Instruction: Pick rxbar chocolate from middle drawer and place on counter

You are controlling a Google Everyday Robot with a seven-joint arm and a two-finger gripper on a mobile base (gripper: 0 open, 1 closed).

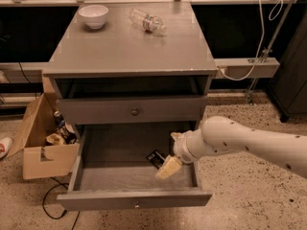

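The grey cabinet's lowest drawer, the middle drawer (96,176), is pulled open. The rxbar chocolate (155,158), a small black bar, lies flat on its floor near the right side. My gripper (169,167) hangs inside the drawer just right of and in front of the bar, its pale fingers (165,169) pointing down-left. The white arm reaches in from the right. The counter (129,47) is the grey top slab above.
A white bowl (93,16) and a clear plastic bottle (147,21) rest at the back of the counter. The drawer above (134,110) is closed. An open cardboard box (43,138) with clutter stands on the floor at the left. A cable lies by the drawer front.
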